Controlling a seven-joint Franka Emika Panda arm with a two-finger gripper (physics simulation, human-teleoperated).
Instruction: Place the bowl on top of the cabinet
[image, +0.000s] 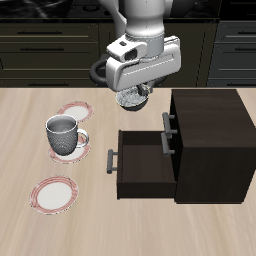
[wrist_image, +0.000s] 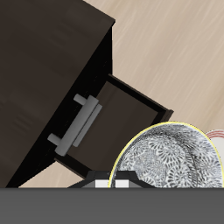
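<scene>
The small round white bowl with the grey-blue lace pattern inside (image: 131, 98) hangs in the air, pinched at its rim by the robot's gripper (image: 132, 96), well above the counter and just off the cabinet's upper edge. It is held high, I'd judge, so that it can be carried clear of the things below. The wrist view shows the bowl (wrist_image: 171, 162) close against the gripper with its glazed, patterned hollow facing up — the grip is closed on the rim, though the fingertips themselves are mostly hidden.

At about three o'clock from the bowl stands the big dark brown, nearly black wooden cabinet (image: 212, 112), boxy, matte, sharp-cornered, its top bare. One drawer (image: 145, 160) is pulled out toward the bowl's side, and grey metal bar handles (image: 111, 159) sit on the drawer fronts; the open drawer juts out below the bowl, a reason to keep the bowl up.

Over at eight o'clock a grey handled mug (image: 63, 131) sits on a flat red-rimmed plate (image: 70, 148). Two more such plates lie on the pale wood-grain counter (image: 25, 120) — one farther back (image: 74, 110), one nearer the front (image: 55, 192).
</scene>
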